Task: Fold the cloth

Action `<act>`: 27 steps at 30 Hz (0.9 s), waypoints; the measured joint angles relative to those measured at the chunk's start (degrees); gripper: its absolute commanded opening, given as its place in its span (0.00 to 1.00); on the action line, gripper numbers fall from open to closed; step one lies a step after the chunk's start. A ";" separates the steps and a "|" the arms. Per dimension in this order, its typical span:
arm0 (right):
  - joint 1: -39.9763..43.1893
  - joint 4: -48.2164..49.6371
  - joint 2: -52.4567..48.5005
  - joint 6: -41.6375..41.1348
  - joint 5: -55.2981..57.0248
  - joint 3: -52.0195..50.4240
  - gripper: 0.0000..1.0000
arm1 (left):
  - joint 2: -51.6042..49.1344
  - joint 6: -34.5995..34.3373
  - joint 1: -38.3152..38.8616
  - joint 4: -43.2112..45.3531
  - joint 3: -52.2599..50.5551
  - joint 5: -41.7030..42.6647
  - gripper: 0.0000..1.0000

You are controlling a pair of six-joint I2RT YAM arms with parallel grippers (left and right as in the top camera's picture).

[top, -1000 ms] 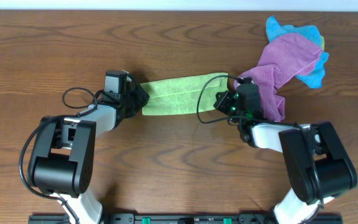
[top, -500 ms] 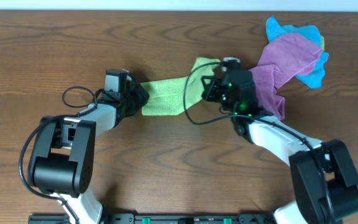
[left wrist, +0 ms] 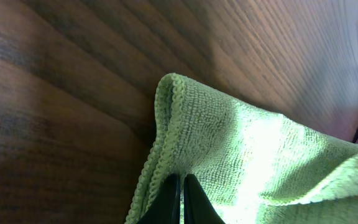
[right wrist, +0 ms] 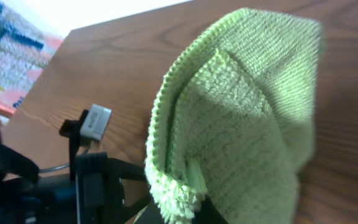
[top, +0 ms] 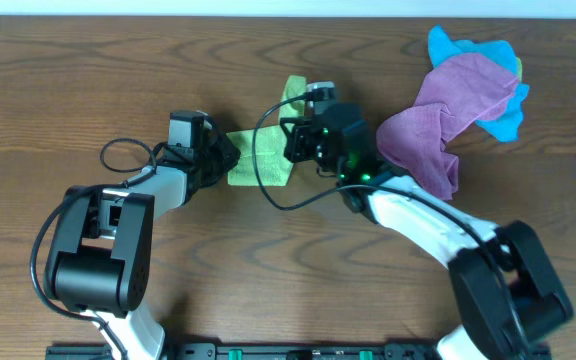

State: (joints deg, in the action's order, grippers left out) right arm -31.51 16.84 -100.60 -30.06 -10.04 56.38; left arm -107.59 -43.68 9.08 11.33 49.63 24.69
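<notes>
The lime-green cloth (top: 268, 150) is held half folded between my two grippers at the table's middle. My left gripper (top: 224, 155) is shut on the cloth's left edge; in the left wrist view its fingers (left wrist: 182, 202) pinch the hemmed edge of the cloth (left wrist: 253, 155). My right gripper (top: 296, 128) is shut on the cloth's right end and holds it lifted, doubled back over the left part. In the right wrist view the cloth (right wrist: 247, 118) hangs folded from my gripper (right wrist: 188, 208), with the left arm (right wrist: 86, 180) just beyond.
A purple cloth (top: 438, 115) lies crumpled on a bright blue cloth (top: 468, 50) at the back right. A black cable (top: 268, 185) loops from the right arm over the wooden table (top: 288, 260).
My right gripper has carried the cloth's right end up and leftward, away from the purple cloth and toward the left gripper. The cloth went from a stretched strip to doubled over. The left gripper has not moved.
</notes>
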 measured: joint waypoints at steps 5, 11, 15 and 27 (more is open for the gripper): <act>-1.84 -3.19 -5.66 0.44 -0.48 3.76 0.01 | 0.00 -0.02 -0.02 0.00 0.02 0.22 0.06; -3.26 -5.38 -7.78 0.61 -0.70 5.51 0.01 | 0.00 -0.02 -0.63 -0.17 1.03 0.87 0.06; -3.76 -6.16 -7.78 0.83 -0.68 5.55 0.01 | 0.00 -0.02 -1.97 -0.20 2.21 2.29 0.06; -6.73 -7.65 -7.78 2.71 -0.68 5.57 0.01 | 0.04 2.12 -2.67 -4.87 6.16 4.44 0.05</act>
State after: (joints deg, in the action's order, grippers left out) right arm -38.24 9.19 -108.38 -27.35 -10.72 61.95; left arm -107.55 -41.56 6.42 6.46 55.79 29.12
